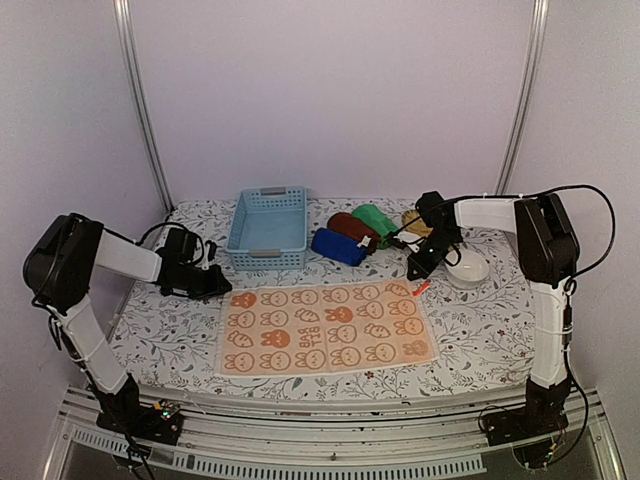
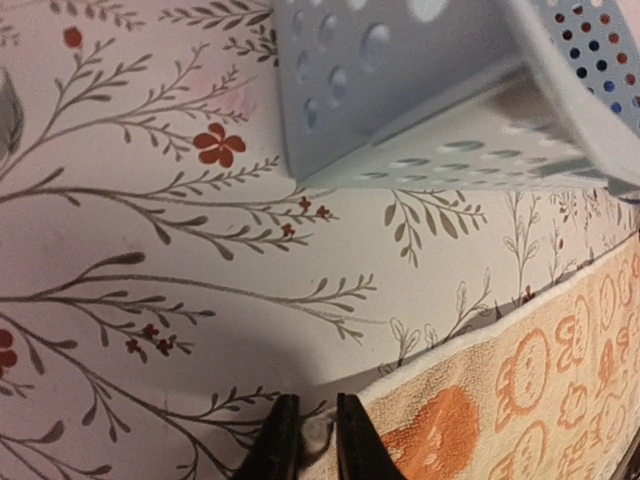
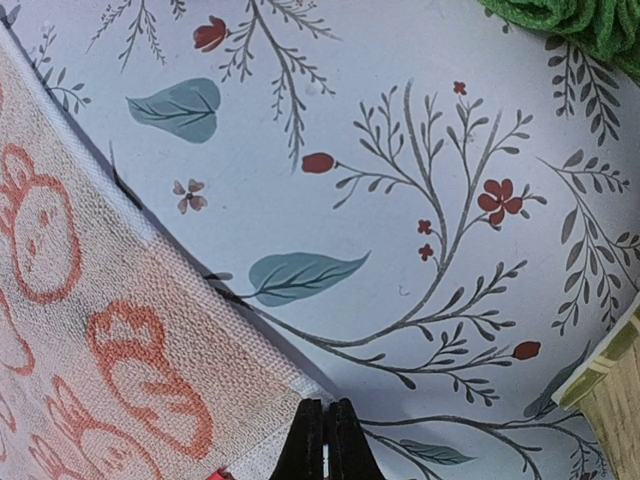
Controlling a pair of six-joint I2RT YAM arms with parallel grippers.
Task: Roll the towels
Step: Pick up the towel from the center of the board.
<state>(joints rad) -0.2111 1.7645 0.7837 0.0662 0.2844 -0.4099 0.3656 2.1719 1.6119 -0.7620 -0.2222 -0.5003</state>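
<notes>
The orange towel (image 1: 325, 328) lies flat mid-table, unrolled; the step in hand looks like seizing its far corners. The left gripper (image 2: 314, 425) straddles one corner, jaws narrow, grip unclear; the right gripper (image 3: 324, 430) sits pressed shut at the other. Next, both must pinch cloth and curl it nearward.

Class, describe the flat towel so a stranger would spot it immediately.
Start at the floral table and find the light blue basket near its back edge. Just in front lies the orange towel. Unlike the plain rolled towels beside the basket, it is flat and patterned.

High overview; wrist close-ups sharing towel (image 1: 325, 328)
</notes>
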